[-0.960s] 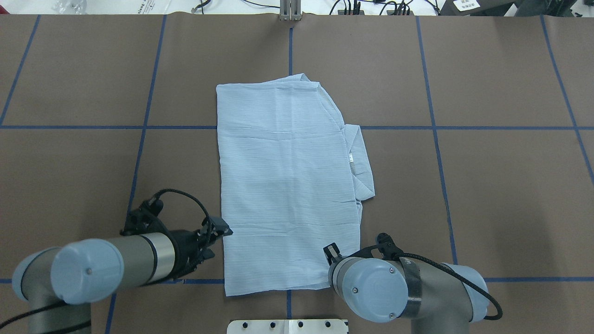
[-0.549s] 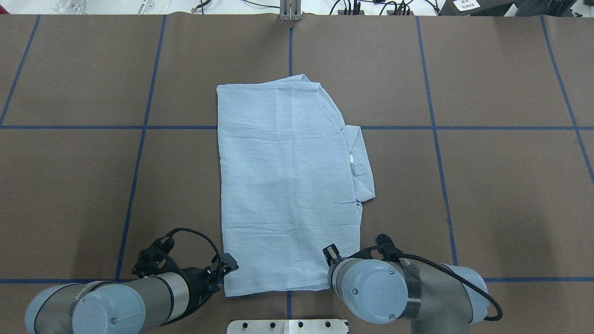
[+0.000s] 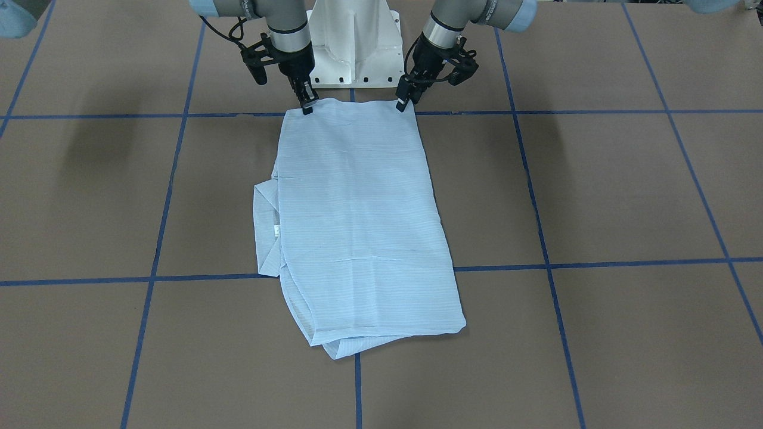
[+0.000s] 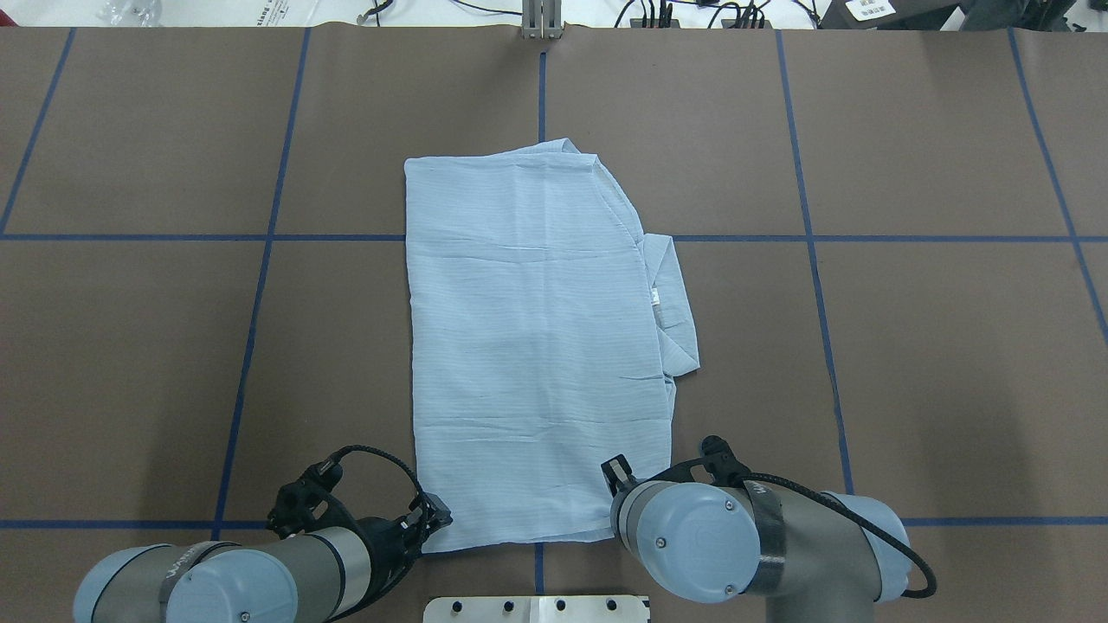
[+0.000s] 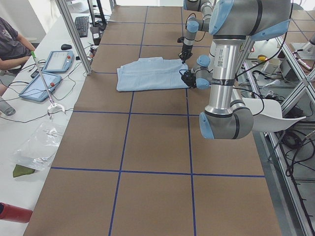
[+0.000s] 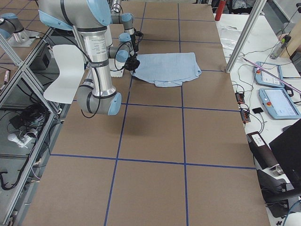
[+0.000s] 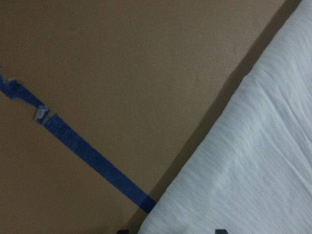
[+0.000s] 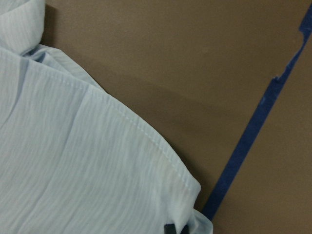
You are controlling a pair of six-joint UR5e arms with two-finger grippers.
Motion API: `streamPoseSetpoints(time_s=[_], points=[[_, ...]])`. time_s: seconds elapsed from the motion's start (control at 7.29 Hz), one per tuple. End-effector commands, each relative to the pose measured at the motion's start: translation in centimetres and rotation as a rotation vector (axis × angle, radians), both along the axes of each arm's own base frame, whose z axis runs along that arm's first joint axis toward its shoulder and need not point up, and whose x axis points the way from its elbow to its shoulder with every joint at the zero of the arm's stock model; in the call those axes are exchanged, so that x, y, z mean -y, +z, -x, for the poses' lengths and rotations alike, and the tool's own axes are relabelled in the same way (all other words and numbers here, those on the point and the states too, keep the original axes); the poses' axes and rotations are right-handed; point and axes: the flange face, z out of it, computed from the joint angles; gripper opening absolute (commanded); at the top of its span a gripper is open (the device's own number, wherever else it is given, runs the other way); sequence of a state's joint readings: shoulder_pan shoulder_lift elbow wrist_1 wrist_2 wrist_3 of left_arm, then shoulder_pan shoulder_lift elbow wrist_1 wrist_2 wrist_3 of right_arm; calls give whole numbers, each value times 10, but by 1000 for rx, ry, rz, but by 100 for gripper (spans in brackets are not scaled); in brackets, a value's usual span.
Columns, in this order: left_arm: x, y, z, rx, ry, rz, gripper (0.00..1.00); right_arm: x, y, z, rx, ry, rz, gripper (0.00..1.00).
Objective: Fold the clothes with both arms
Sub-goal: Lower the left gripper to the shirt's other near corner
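Overhead cam fwd-down, front cam opposite, steep, 2 end cams along table [image 4: 952,346], wrist cams close-up, all share shirt [image 4: 537,346]

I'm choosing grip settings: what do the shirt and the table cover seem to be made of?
The shirt looks like thin woven cloth, perhaps cotton or a blend, matte: fine stripes, a stitched hem, soft creases. The table cover looks like matte brown paper or felt: faint grain, no glare, blue tape flat on it.
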State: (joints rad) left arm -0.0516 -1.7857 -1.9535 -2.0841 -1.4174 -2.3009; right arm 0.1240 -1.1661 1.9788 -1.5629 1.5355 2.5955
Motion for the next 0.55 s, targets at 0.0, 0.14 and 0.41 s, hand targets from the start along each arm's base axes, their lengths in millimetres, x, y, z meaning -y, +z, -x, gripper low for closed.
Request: streamPoseSetpoints(time_s=[0.0,0.14,0.41], points=[[-1,2,-1,7,0,3,0,0,0,0,0,0,0,0],[-1,1,-1,19,0,4,0,0,0,0,0,0,0,0],[0,-13,8,-9,2,1,0,0,-2,-3,6,0,-1,0]])
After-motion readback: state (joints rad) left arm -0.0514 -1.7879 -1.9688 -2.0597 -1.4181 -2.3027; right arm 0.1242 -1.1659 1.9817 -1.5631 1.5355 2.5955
